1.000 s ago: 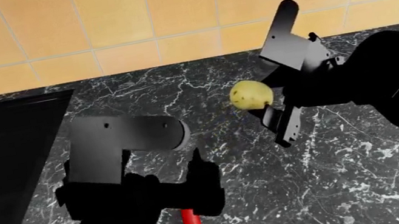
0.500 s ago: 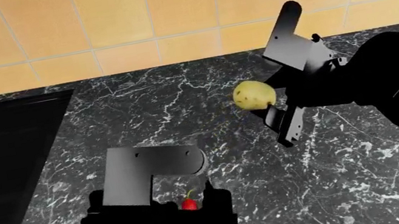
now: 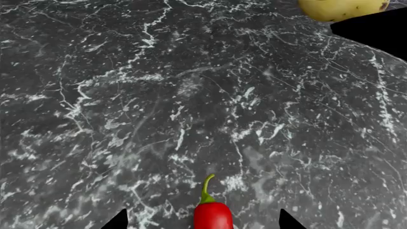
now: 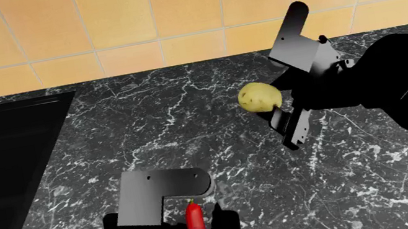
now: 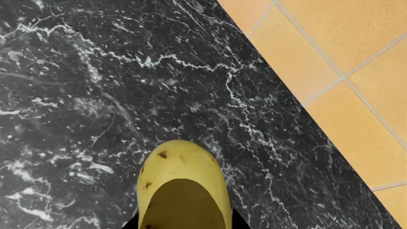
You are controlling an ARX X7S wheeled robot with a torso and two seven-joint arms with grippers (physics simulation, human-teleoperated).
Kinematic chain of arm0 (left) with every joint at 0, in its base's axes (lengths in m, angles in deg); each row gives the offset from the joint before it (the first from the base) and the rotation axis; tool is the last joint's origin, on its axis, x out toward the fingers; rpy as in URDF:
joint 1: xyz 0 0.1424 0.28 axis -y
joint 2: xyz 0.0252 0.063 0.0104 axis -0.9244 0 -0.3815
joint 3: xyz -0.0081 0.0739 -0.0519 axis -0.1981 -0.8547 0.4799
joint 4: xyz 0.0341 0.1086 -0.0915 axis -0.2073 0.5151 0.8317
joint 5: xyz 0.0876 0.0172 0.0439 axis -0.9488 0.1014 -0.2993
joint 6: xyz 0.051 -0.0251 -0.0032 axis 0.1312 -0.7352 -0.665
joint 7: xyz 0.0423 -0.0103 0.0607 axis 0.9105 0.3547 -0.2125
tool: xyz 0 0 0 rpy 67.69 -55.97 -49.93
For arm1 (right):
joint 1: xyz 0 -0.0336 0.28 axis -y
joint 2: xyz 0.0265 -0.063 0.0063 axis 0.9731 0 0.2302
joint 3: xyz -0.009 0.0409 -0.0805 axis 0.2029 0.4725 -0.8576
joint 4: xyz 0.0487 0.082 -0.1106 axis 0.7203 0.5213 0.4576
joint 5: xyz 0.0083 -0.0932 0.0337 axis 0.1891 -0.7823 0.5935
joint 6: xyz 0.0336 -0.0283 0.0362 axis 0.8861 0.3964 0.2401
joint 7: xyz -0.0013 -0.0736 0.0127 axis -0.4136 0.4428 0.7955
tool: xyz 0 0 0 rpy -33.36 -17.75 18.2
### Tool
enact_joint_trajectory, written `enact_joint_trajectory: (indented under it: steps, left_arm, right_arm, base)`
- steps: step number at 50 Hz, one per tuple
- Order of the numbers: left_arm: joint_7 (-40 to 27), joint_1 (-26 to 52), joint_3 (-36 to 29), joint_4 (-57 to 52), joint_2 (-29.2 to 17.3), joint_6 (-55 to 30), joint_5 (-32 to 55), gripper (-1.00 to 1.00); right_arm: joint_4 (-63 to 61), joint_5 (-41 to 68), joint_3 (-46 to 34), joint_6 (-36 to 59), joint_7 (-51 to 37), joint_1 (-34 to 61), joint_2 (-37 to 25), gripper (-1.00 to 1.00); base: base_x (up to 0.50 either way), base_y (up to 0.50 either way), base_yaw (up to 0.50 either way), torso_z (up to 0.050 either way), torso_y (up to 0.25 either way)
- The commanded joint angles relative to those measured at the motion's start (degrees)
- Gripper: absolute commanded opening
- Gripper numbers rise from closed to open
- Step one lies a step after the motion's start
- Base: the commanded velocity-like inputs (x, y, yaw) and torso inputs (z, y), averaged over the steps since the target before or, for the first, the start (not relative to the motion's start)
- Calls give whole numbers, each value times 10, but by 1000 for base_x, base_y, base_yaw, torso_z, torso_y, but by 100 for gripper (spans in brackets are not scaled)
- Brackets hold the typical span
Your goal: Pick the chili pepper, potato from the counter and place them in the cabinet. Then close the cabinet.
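**Left gripper lining up on chili pepper, right gripper holding potato**

Step in hand, judged: grasping the chili pepper (image 4: 194,217). It lies on the counter (image 4: 213,119) near the front edge, stem end pointing away from the robot. The left gripper (image 3: 200,220) hangs over it, jaws apart, one fingertip (image 3: 118,220) either side of the pepper, not touching. To do it well: keep the pepper centred between the tips, come straight down, close across the thick body rather than the thin stem; it is glossy and tapered, so it may squirt out if pinched near the tip.

The right gripper (image 4: 272,109) is clamped on the potato (image 4: 259,97), held above the counter near the tiled wall (image 4: 169,13).

Views: the left wrist view shows the open gap and pepper centring, which the head view hides behind the arm. The head view shows the sink basin (image 4: 5,175) at left. The right wrist view shows the potato's brown specks. No cabinet in any view.
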State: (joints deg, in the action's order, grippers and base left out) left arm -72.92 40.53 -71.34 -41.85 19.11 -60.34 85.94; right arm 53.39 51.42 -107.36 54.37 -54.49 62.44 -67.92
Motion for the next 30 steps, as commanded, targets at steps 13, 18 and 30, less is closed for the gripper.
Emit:
enact_joint_trajectory:
  steps: [13,18,30]
  left_arm:
    - [9,-62,-25,1,12,22,-44,100]
    - [16,-69,-30,12,12,21,-46,100]
    - [36,-83,-33,26,11,27,-54,100]
  right_arm:
    - [6,-3,3,-7,0,-3,-1,-100]
    - [10,-4,4,-10,0,-5,-1,-100]
    - [4,-1,4,-3,-5,-5,-3,-100]
  base:
    - [0,0,0,0,0]
    - [0,0,0,0,0]
    - [2,0,0,0,0]
